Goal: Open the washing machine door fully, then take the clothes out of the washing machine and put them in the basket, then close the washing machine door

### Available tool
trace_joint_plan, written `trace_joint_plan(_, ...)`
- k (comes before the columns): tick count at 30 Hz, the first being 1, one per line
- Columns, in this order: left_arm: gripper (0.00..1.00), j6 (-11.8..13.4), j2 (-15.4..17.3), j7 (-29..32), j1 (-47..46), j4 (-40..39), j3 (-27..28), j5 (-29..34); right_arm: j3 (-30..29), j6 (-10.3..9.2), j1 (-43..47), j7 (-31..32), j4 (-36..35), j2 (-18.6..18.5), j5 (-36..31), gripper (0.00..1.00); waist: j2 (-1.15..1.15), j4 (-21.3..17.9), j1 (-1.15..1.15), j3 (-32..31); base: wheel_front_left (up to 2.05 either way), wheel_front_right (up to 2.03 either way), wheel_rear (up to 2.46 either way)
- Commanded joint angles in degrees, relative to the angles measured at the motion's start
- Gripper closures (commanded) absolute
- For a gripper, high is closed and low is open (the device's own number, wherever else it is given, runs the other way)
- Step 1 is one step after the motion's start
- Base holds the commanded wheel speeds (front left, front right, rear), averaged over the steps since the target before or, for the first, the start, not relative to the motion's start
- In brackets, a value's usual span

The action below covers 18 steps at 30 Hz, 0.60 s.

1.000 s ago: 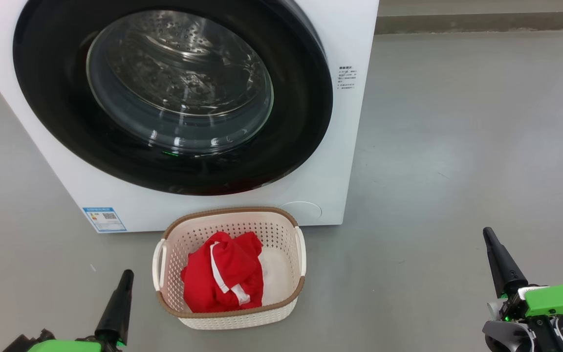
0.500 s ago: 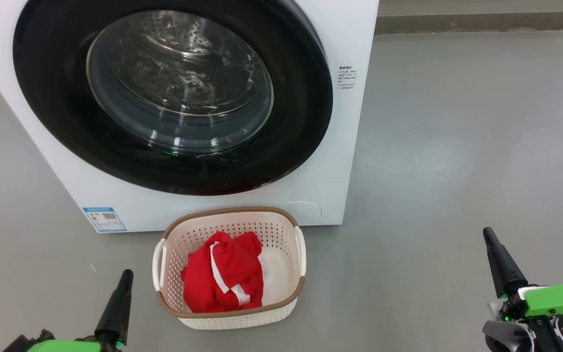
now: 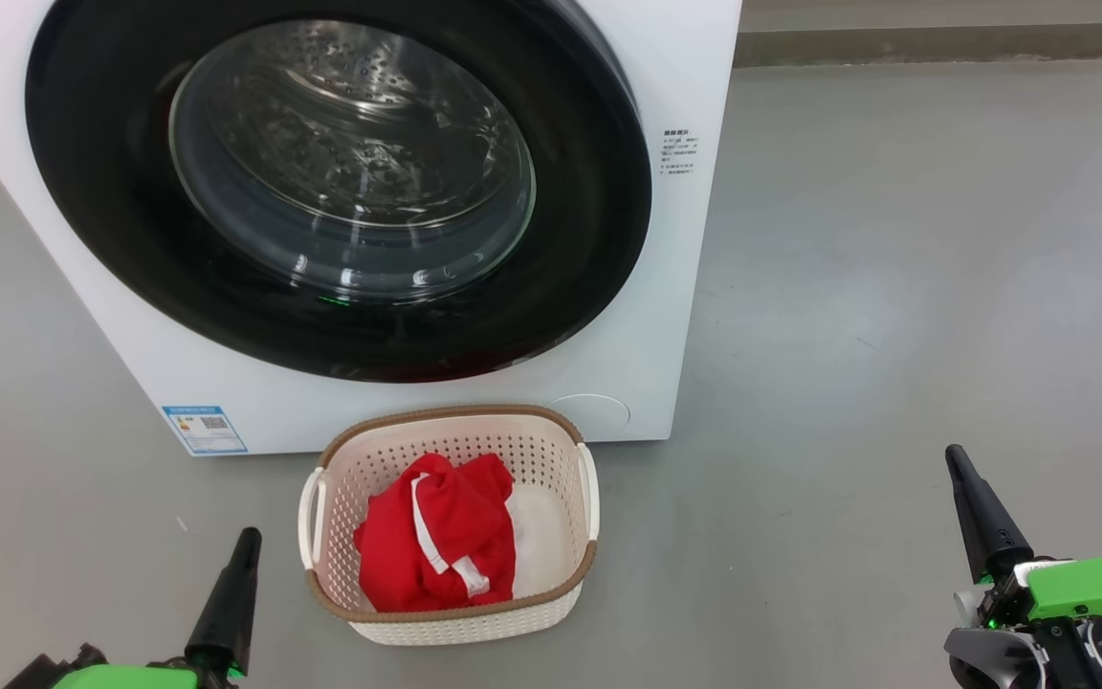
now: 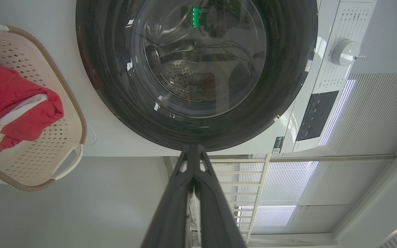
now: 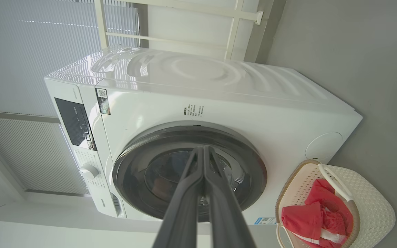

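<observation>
The white washing machine [image 3: 666,316] stands ahead with its round black-ringed door [image 3: 570,287] shut flat against the front; through the glass only bare steel drum shows. On the floor before it sits the cream basket [image 3: 460,627], holding the clothes [image 3: 436,545]: red garments with white trim and a white piece. My left gripper [image 3: 247,541] rests shut at the lower left, beside the basket and apart from it. At the lower right my right gripper [image 3: 955,459] is shut too, with nothing in it. Each wrist view looks along closed fingers at the door [image 4: 288,86] [image 5: 250,165] and basket [image 4: 64,162] [image 5: 374,206].
Grey floor [image 3: 895,287] spreads wide to the right of the machine. A blue label [image 3: 205,429] sits low on the machine's front. A grey wall base [image 3: 943,43] runs along the back. White railings and blinds [image 4: 288,193] stand behind the machine.
</observation>
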Motion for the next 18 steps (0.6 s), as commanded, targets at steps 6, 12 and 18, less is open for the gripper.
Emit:
trace_joint_plan(6, 1.0, -0.6, 0.8, 0.1, -2.5, -1.1, 2.2, 0.7, 1.3, 0.03, -2.8, 0.4, -1.5, -1.0, 0.1, 1.0, 0.0, 0.0, 0.0, 0.0, 0.0, 0.0, 0.0)
trace_joint_plan(12, 1.0, -0.6, 0.7, 0.2, -2.5, -1.1, 2.3, 0.8, 1.3, 0.03, -2.8, 0.4, -1.5, -1.0, 0.1, 1.0, 0.0, 0.0, 0.0, 0.0, 0.0, 0.0, 0.0)
trace_joint_plan(18, 1.0, -0.6, 0.7, 0.2, -2.5, -1.1, 2.3, 0.8, 1.3, 0.03, -2.8, 0.4, -1.5, -1.0, 0.1, 1.0, 0.0, 0.0, 0.0, 0.0, 0.0, 0.0, 0.0)
